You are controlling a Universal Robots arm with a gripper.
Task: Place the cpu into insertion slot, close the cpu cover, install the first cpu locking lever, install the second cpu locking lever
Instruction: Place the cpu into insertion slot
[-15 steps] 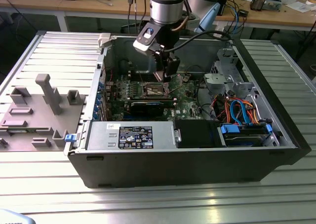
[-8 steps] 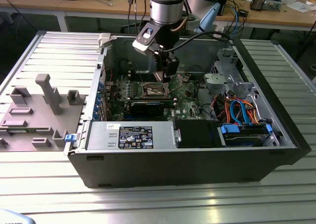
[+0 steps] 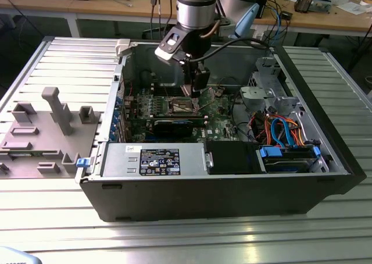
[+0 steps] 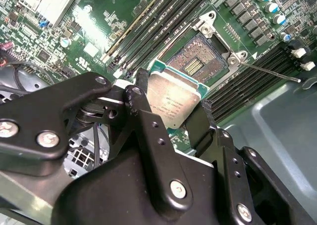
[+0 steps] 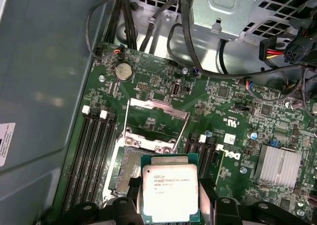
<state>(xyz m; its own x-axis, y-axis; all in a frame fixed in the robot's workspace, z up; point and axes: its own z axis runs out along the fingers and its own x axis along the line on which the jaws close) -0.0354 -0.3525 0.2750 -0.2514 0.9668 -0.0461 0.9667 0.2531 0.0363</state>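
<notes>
The jaws gripped the cpu (image 5: 170, 191) close over the empty insertion slot (image 4: 195, 61); the cpu cover (image 5: 157, 105) stood open, so no step was finished.

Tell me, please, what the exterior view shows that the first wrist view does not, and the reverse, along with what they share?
Exterior view: the whole open computer case, the arm reaching down into it, and a grey fixture tray at the exterior view's left.

First wrist view: the cpu close up, held over the insertion slot and not seated, with the cpu cover raised open.

Both: the green motherboard and the tool, which grips the cpu in the first wrist view.
</notes>
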